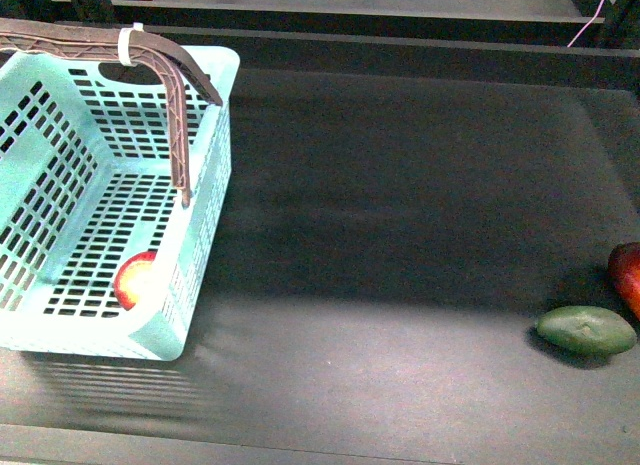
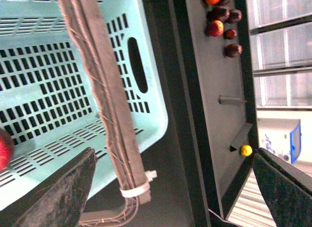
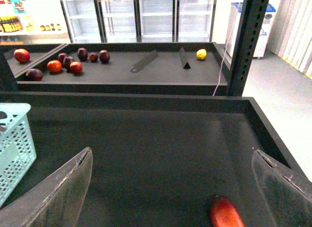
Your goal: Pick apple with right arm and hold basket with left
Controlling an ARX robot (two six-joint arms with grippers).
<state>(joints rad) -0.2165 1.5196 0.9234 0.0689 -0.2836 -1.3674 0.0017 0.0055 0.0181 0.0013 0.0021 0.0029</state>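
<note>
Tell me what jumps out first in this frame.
The turquoise basket fills the table's left side, its handles zip-tied overhead, with the apple already lying in its near corner. Far right sit a green fruit and a darker red fruit at the edge. Both grippers are empty and open.

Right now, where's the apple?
The apple lies inside the basket at the left of the front view, on the slotted floor in its near right corner, against the right wall. The left wrist view catches only its red edge.
</note>
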